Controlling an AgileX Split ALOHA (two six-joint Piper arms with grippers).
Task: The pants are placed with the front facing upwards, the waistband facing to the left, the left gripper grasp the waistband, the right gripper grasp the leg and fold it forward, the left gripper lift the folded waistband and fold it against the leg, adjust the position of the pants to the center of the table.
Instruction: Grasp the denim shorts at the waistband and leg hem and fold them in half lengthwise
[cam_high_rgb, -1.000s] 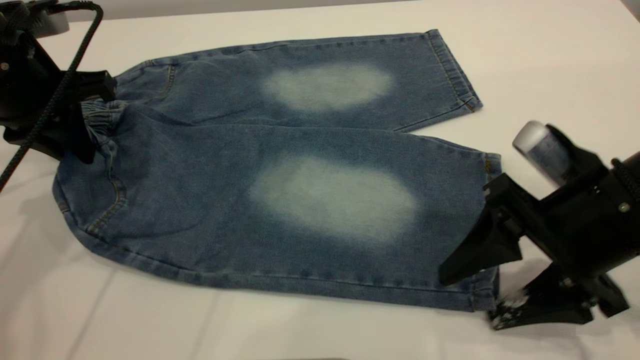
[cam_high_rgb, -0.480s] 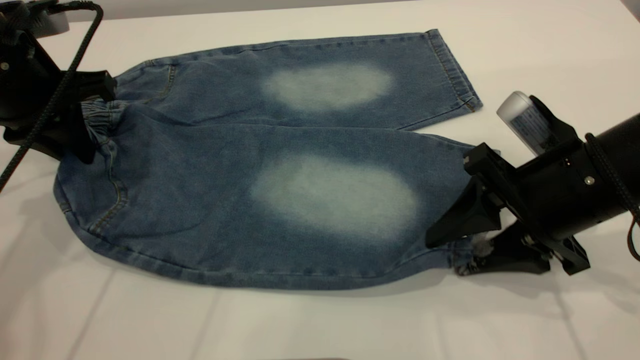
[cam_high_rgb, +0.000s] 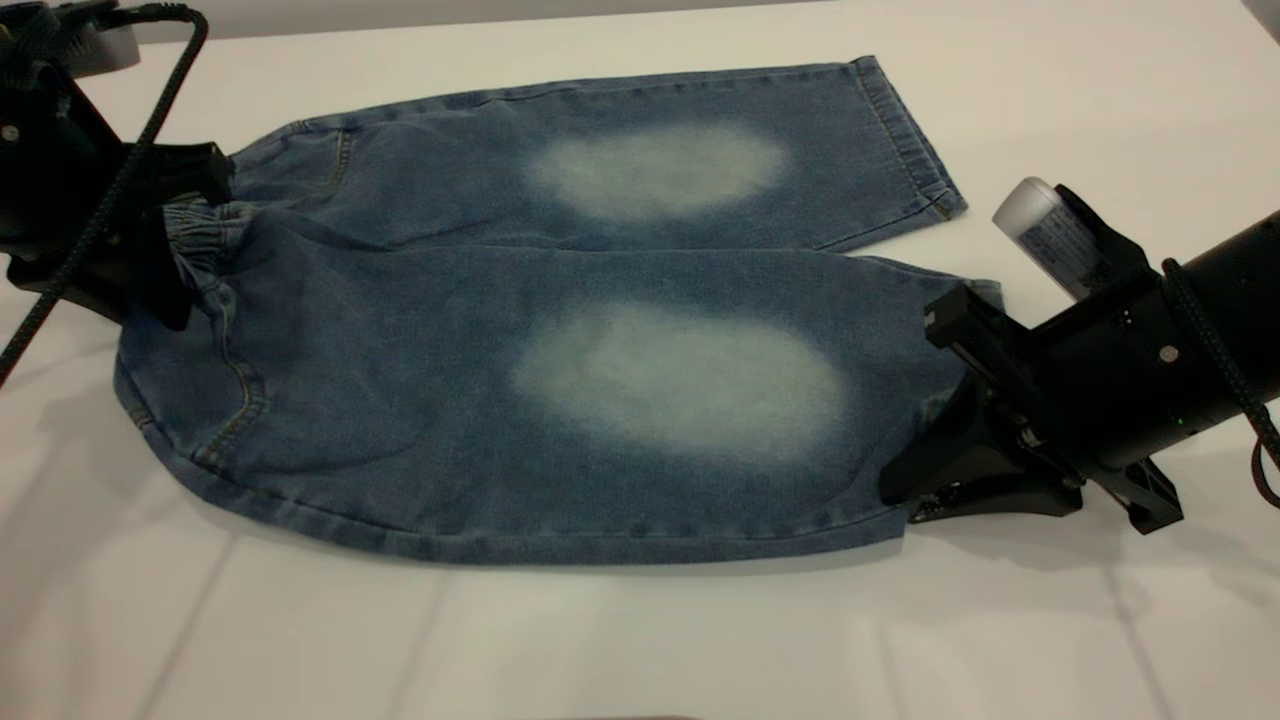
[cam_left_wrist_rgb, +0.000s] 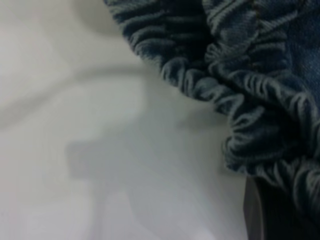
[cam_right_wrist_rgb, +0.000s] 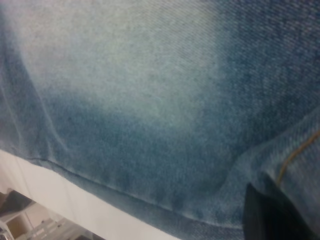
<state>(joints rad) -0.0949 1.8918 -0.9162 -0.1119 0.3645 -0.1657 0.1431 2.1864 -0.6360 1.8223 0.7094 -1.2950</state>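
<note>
White table (cam_high_rgb: 1050, 90): left gripper (cam_high_rgb: 165, 250) fingers clamp the waistband (cam_high_rgb: 200, 235), right gripper (cam_high_rgb: 915, 490) fingers pinch the leg (cam_high_rgb: 680, 400) hem, hiding it.

A lab-like setup: bare white table (cam_high_rgb: 1050, 90), mounted robot arms.

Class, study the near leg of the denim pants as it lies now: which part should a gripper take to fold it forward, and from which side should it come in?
Take the near leg at its hem end, coming in from the open right side of the table. The hem is the leg's free, stitched edge, lying flat with bare table beside it. The right gripper already pinches that corner, while the left gripper holds the waistband opposite.
</note>
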